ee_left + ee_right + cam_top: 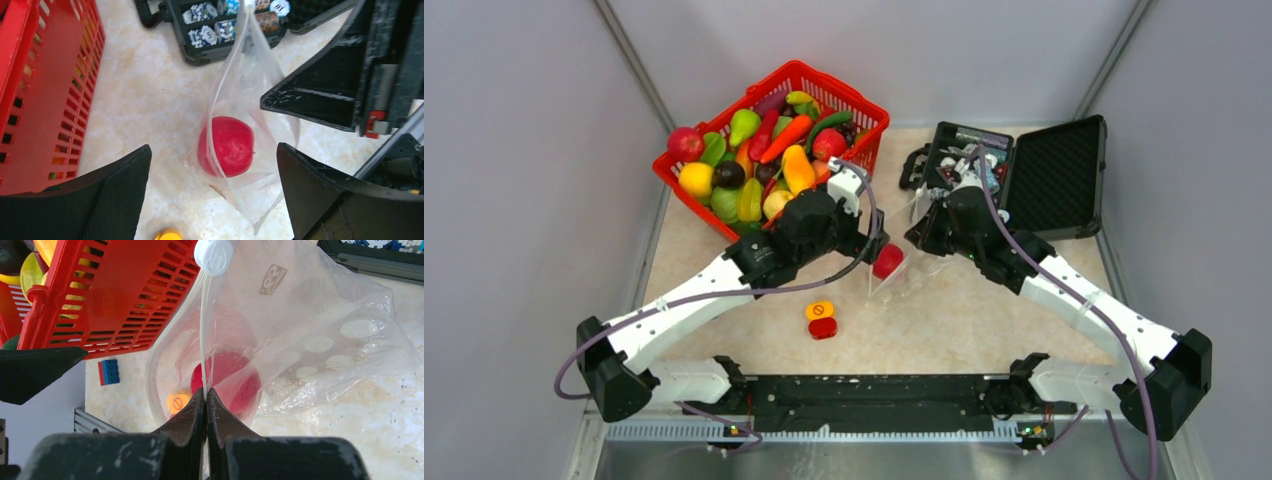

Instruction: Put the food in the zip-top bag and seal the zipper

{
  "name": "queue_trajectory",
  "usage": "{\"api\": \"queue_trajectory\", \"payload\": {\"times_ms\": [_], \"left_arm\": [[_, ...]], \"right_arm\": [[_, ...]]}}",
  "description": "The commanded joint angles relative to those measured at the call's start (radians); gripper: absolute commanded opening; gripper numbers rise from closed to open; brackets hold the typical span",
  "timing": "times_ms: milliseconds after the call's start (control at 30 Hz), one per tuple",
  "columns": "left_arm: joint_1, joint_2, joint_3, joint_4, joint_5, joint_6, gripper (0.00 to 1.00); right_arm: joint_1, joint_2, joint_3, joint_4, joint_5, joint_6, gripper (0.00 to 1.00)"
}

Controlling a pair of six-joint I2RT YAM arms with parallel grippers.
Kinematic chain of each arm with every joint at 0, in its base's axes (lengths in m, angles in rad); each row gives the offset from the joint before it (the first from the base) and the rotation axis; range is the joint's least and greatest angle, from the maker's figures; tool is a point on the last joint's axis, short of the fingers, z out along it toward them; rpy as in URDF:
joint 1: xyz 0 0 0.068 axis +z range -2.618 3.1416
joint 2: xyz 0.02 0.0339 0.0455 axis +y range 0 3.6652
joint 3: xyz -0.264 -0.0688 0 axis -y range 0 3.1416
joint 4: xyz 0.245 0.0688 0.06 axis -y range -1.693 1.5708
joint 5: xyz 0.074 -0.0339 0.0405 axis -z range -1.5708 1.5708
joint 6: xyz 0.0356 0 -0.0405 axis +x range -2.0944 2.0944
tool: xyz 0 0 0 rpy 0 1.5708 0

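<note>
While the right gripper pinches the whitish zipper strip of the clear, white-dotted plastic zip-top bag near the middle of the pale tabletop, the left gripper hangs over its mouth, jaws wide. Tabletop shows toward the near edge, around an orange-and-red button block. One round red toy fruit lies inside the bag; the red plastic basket, far-left corner, holds more toy produce; the open black hard case, far right, holds chips.

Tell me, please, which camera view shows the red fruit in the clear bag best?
The left wrist view: the red fruit sits large and sharp in the zip-top bag, near centre frame. The top external view shows it small, beside the left arm. The right wrist view shows it hazily through plastic.
</note>
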Motion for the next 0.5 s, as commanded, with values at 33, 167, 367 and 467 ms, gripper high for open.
{"api": "queue_trajectory", "payload": {"times_ms": [33,167,367,467], "left_arm": [[0.004,0.045,0.003,-0.084,-0.005,-0.02,0.89],[0.004,0.064,-0.027,-0.038,0.078,-0.066,0.8],[0.004,0.132,-0.025,-0.059,0.048,-0.077,0.53],[0.005,0.146,-0.016,-0.054,0.071,-0.071,0.22]], "right_arm": [[-0.003,-0.024,0.005,0.043,-0.006,0.002,0.0],[-0.003,-0.022,0.007,0.041,-0.009,0.001,0.0],[-0.003,-0.023,0.011,0.045,-0.022,-0.012,0.0],[-0.003,-0.024,0.014,0.027,0.001,-0.034,0.0]]}}
